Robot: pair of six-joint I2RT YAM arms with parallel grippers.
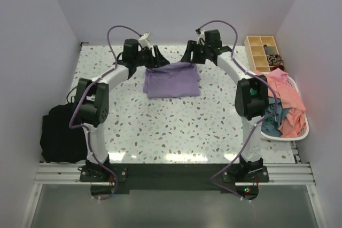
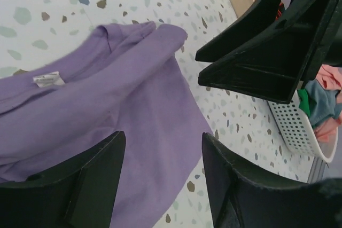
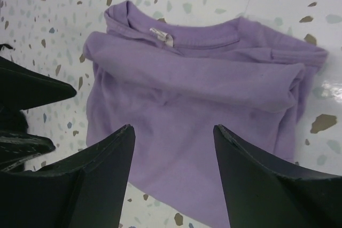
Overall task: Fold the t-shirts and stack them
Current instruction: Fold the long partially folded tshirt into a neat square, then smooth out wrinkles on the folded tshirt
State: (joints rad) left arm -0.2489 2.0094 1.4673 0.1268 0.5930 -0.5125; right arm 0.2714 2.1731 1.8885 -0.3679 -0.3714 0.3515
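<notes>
I see the left gripper (image 2: 163, 140) and right gripper (image 3: 173, 129) both released (jaws apart, nothing held) over the folded purple shirt (image 1: 171, 80).

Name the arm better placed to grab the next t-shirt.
Right. The basket holding the pink t-shirt sits at the table's right edge beside the right arm, far from the left arm.

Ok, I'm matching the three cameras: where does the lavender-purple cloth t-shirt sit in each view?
Top external: lavender-purple cloth t-shirt, upper centre.
Left wrist: left half and centre.
Right wrist: centre, collar at top.
Shared landmark: white neck label, readable in both wrist views only.
</notes>
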